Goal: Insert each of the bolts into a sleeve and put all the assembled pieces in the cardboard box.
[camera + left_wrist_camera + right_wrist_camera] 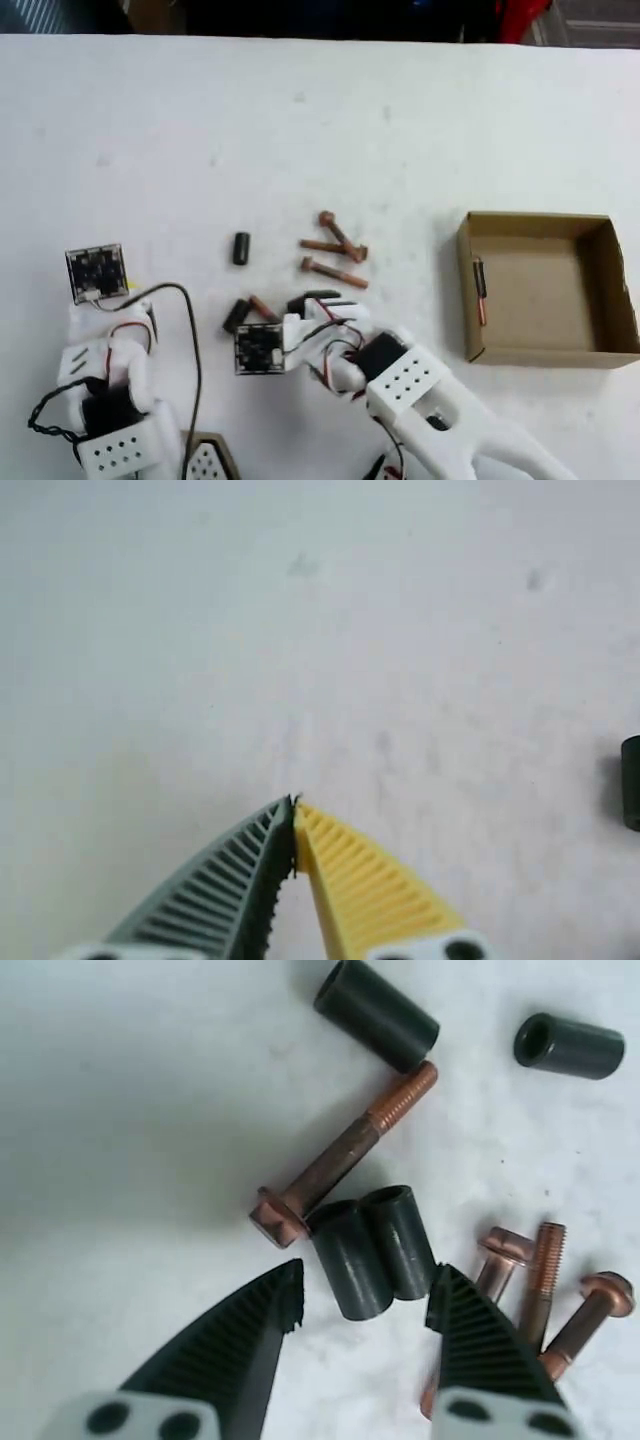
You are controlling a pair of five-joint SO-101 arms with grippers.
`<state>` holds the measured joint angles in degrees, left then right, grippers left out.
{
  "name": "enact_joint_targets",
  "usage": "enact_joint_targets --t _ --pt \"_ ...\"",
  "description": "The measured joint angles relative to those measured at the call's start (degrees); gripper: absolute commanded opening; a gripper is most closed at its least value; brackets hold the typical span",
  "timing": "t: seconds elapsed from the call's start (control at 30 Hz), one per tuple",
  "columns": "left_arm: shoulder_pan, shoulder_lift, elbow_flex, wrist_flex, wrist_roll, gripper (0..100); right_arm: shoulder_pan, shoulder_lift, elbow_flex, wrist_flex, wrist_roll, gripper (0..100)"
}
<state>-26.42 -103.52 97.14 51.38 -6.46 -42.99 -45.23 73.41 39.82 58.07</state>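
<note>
Two black cylindrical sleeves (pixel 372 1245) lie between the parted jaws of the right gripper (pixel 367 1298); the left gripper (pixel 294 825), clenched empty, sits to their left.

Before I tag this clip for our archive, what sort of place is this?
Likely a robotics test bench: a white table holding loose copper bolts, black sleeves and a cardboard box, with two small arms.
</note>
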Motion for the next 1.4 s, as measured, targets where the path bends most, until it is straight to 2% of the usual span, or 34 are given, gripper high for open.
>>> enact_joint_targets --t 0.23,0.43,0.7,0.93,1.4 --pt "0.0 0.0 0.0 0.0 0.0 2 -2.8 0.0 0.0 -0.1 -3.2 18.5" --pt "0.0 0.0 0.0 0.0 0.0 2 -2.7 4.1 0.3 -2.4 -3.6 7.4" --pt "0.0 0.0 0.0 0.0 0.0 2 -2.6 10.6 0.0 -9.5 -3.5 8.4" --pt "0.0 0.0 0.0 0.0 0.0 2 1.0 14.3 -0.1 -13.9 -3.7 8.4" --pt "0.0 0.0 0.0 0.0 0.0 2 4.2 17.9 -0.2 -14.2 -0.7 8.0"
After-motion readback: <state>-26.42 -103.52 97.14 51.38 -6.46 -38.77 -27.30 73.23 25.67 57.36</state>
